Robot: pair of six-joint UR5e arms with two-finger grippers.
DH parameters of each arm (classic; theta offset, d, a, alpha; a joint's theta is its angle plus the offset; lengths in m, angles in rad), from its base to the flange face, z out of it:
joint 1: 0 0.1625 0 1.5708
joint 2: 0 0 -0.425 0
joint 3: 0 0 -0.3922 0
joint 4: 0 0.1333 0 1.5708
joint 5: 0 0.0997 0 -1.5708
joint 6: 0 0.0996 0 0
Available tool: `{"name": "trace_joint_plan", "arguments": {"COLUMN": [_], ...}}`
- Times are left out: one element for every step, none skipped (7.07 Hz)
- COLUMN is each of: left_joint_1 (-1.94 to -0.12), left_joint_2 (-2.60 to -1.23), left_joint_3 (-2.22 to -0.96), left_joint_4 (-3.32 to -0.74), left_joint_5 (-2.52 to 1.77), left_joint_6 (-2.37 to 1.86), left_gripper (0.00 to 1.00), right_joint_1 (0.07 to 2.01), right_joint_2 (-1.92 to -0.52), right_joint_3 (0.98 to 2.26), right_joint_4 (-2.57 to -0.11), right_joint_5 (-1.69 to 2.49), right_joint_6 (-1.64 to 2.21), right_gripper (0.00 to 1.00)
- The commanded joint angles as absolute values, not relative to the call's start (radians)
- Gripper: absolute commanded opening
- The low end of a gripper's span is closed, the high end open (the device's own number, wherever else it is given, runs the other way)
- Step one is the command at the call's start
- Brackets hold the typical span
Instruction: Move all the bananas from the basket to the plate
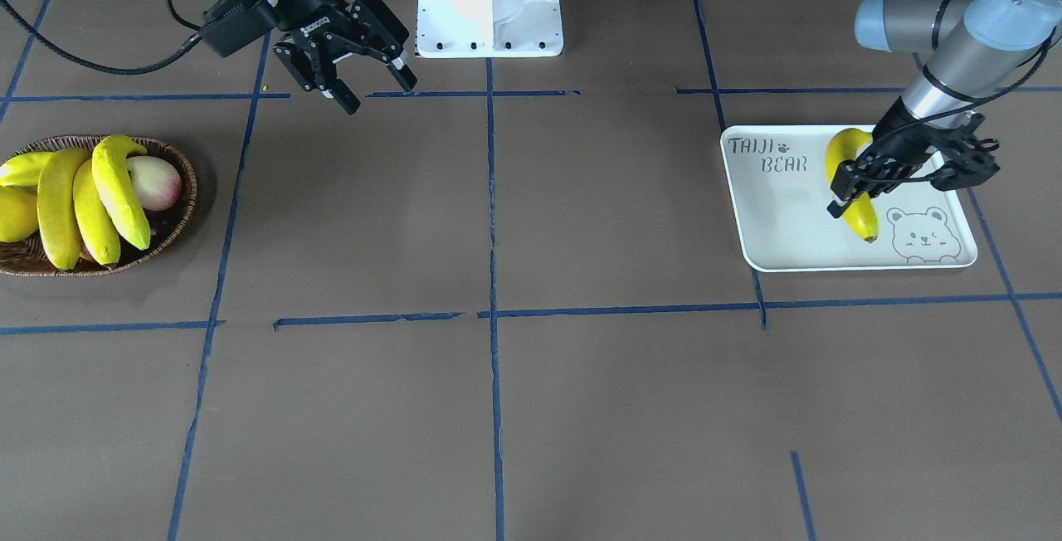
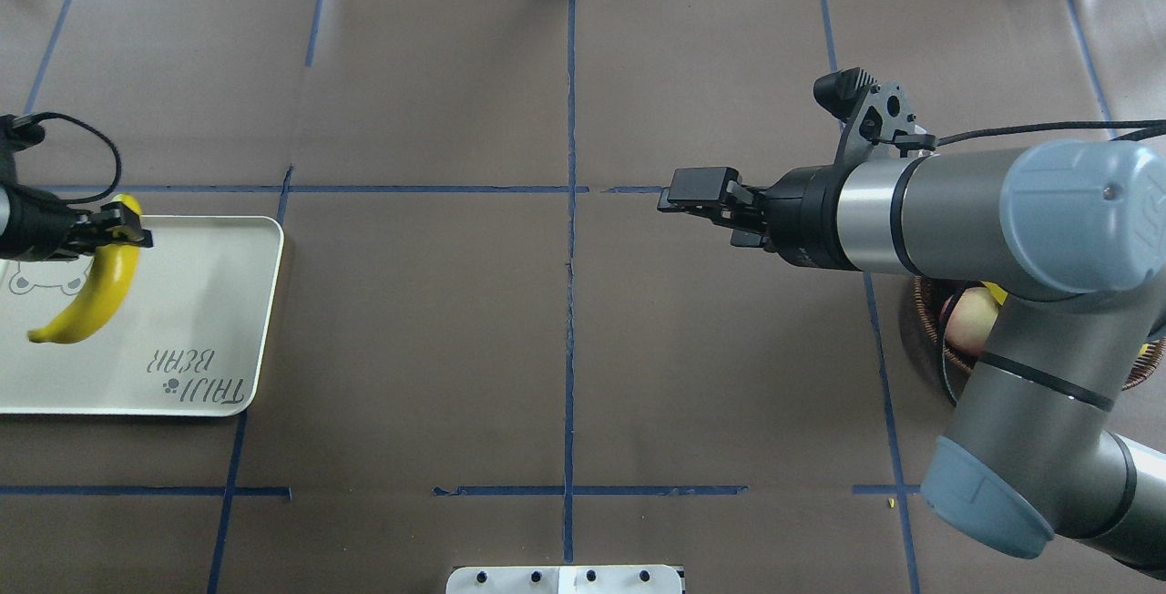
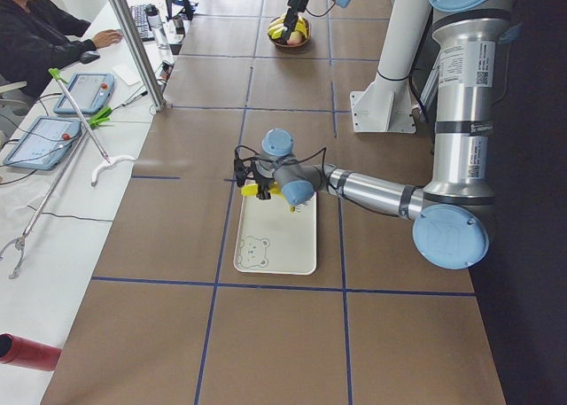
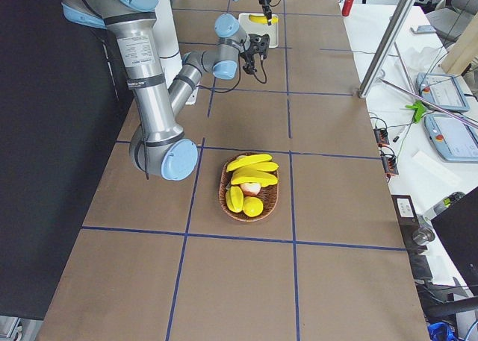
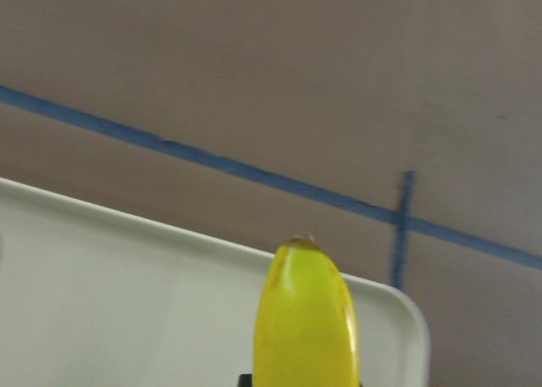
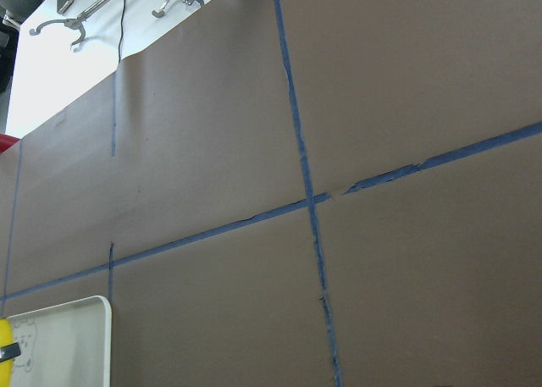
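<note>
My left gripper (image 1: 854,192) is shut on a yellow banana (image 1: 863,213) and holds it tilted over the white plate (image 1: 788,226), its lower tip clear of the plate. In the overhead view this gripper (image 2: 123,231) holds the banana (image 2: 91,302) over the plate's (image 2: 200,302) left part. Three more bananas (image 1: 91,209) lie in the wicker basket (image 1: 192,192) far off at the other end of the table. My right gripper (image 1: 377,93) is open and empty, above the table between basket and robot base.
The basket also holds a pink peach-like fruit (image 1: 156,180) and two shorter yellow fruits (image 1: 17,213). My right arm's elbow (image 2: 1048,239) hides most of the basket from overhead. The white robot base (image 1: 489,2) stands at the table's middle edge.
</note>
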State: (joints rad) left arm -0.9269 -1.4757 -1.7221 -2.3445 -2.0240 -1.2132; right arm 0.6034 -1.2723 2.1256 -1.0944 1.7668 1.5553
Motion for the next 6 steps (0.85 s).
{"name": "trace_joint_plan", "arguments": {"left_joint_1": [-0.933, -0.928, -0.927, -0.923, -0.920, -0.920], "left_joint_2": [-1.387, -1.390, -1.400, -1.408, -1.416, -1.423], "left_joint_3": [-1.683, -1.662, -1.652, -1.649, -1.631, -1.629], "left_joint_4": [-2.347, -2.349, -2.349, -2.347, -2.352, -2.353], "left_joint_5": [-1.927, -1.904, -1.902, -1.908, -1.908, -1.910], "left_joint_6": [-1.126, -1.126, -1.127, -1.129, -1.127, -1.127], "left_gripper": [0.00, 0.00, 0.02, 0.29, 0.99, 1.00], "right_joint_1": [0.633, 0.637, 0.640, 0.641, 0.646, 0.667], "right_joint_2": [-1.313, -1.315, -1.316, -1.321, -1.327, -1.350], "right_joint_3": [2.112, 2.105, 2.103, 2.103, 2.105, 2.105], "right_joint_4": [-1.100, -1.100, -1.100, -1.100, -1.100, -1.101], "right_joint_5": [1.769, 1.769, 1.770, 1.770, 1.772, 1.801], "right_joint_6": [1.502, 1.500, 1.500, 1.500, 1.494, 1.450], "right_gripper": [1.00, 1.00, 1.00, 1.00, 1.00, 1.00]}}
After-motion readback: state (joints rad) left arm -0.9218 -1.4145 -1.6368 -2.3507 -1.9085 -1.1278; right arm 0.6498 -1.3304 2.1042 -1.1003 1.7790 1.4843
